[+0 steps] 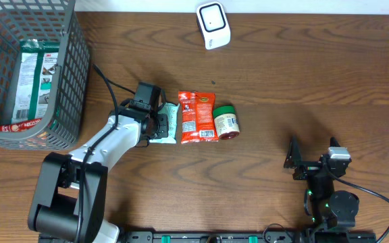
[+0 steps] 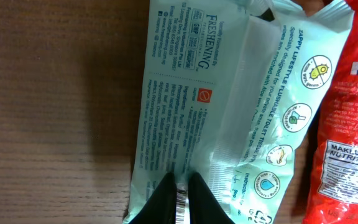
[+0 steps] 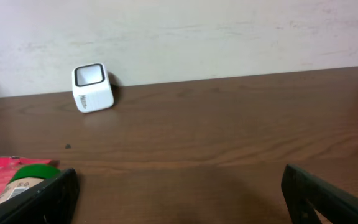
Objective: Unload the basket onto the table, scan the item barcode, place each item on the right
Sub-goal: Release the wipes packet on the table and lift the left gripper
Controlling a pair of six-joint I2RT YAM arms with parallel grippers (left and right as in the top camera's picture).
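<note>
Pale-green wipes pack (image 2: 229, 112) lies on the tabletop (image 2: 55, 112) beside a red packet (image 2: 347, 162), left pincer (image 2: 183, 190) just opening over its middle; slick film could slip free on lifting; right pincer (image 3: 179, 196) gapes empty.

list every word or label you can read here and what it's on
"FRESHENING": wipes pack
"SAPPY LIFESTYLE FLUSHABLE TOILET": same pack
"NUTRITION": red pouch
"3M": box in the basket
Too small or blurred to read: the pack's fine print, the jar label.

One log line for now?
left fingers: just opening over wipes pack | right fingers: open, empty | scanner: far edge, untouched
</note>
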